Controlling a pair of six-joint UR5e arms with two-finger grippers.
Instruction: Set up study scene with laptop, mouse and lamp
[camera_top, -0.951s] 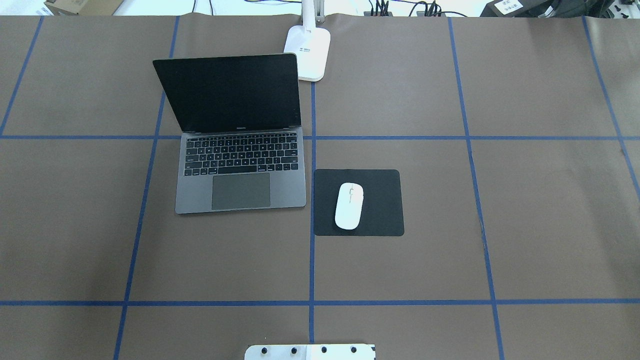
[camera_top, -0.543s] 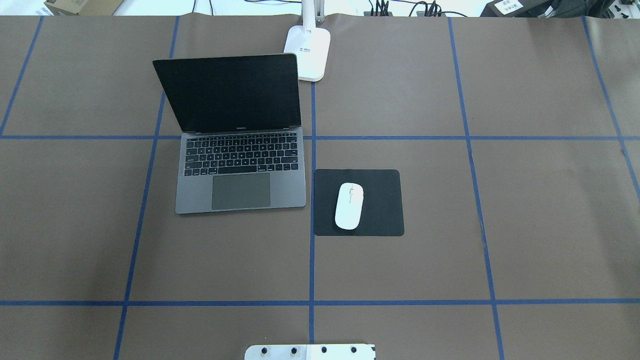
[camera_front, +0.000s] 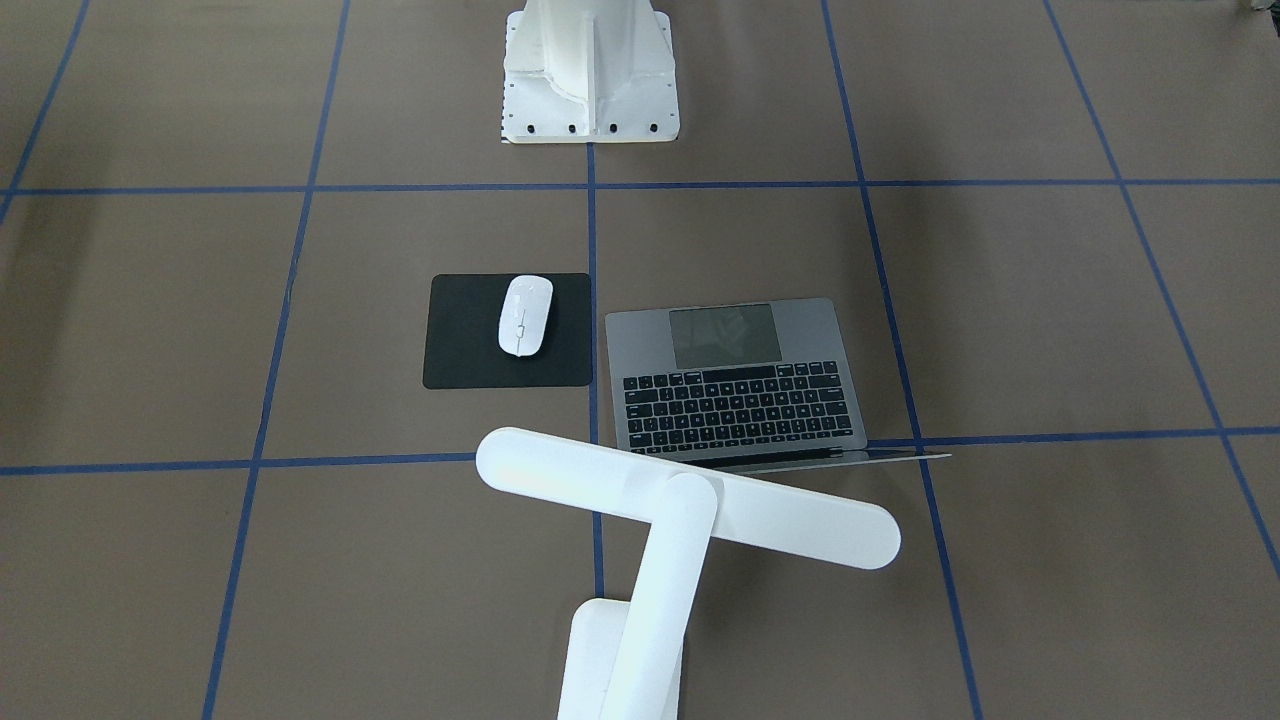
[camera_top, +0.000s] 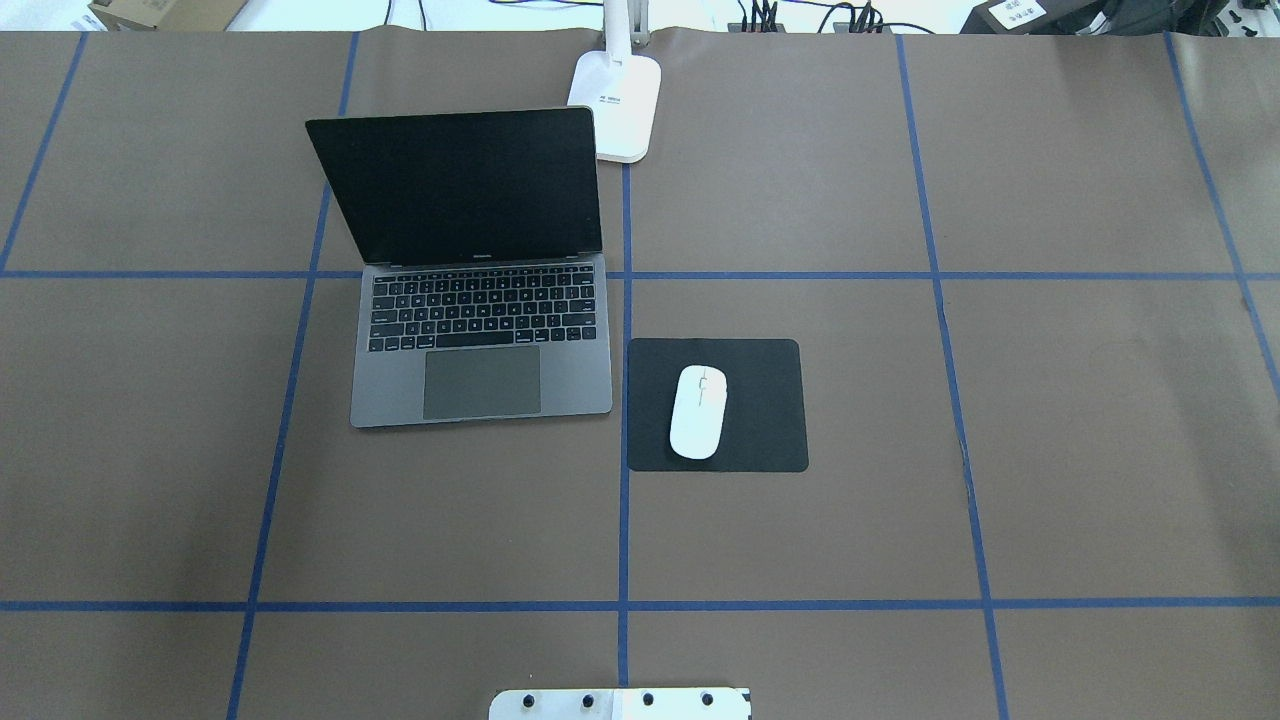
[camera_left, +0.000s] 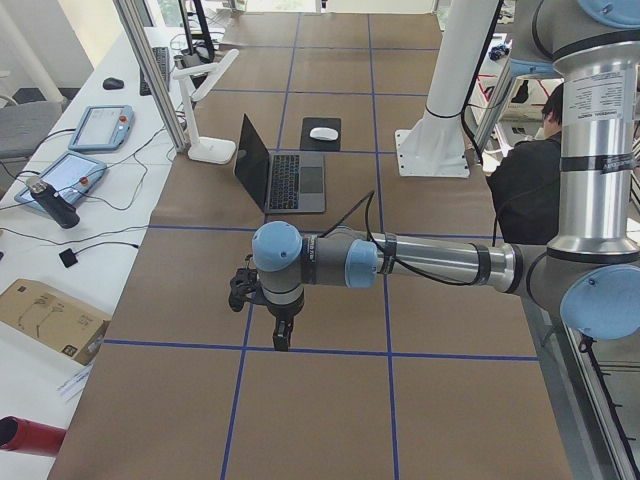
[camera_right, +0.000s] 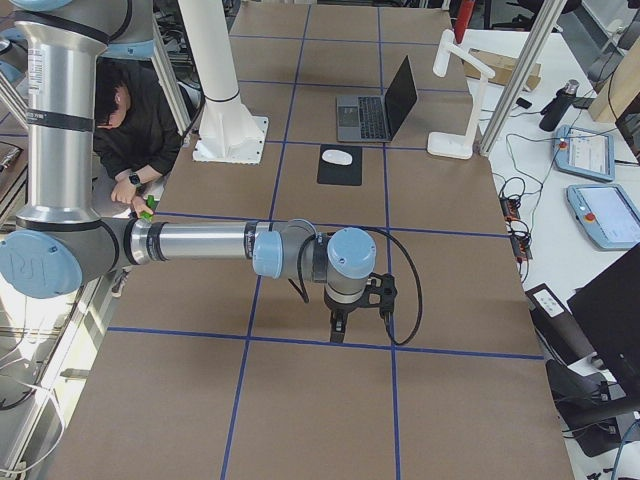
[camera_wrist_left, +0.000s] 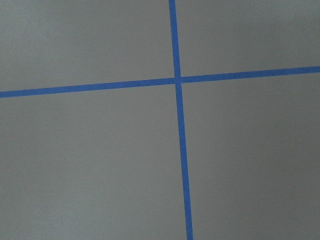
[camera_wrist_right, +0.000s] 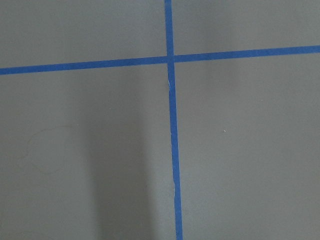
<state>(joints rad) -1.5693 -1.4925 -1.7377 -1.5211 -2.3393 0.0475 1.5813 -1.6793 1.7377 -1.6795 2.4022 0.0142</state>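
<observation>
Overhead exterior: laptop (camera_top: 478, 300) on blue-taped table (camera_top: 1100, 450)

Overhead, front views opposed; share laptop (camera_top: 480, 300).

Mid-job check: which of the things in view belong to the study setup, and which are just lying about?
Job things:
- laptop, open
- mouse
- lamp
- black pad under the mouse

Just lying about:
- white bolted pedestal
- tablet on the side bench
- cardboard box on the side bench
</observation>
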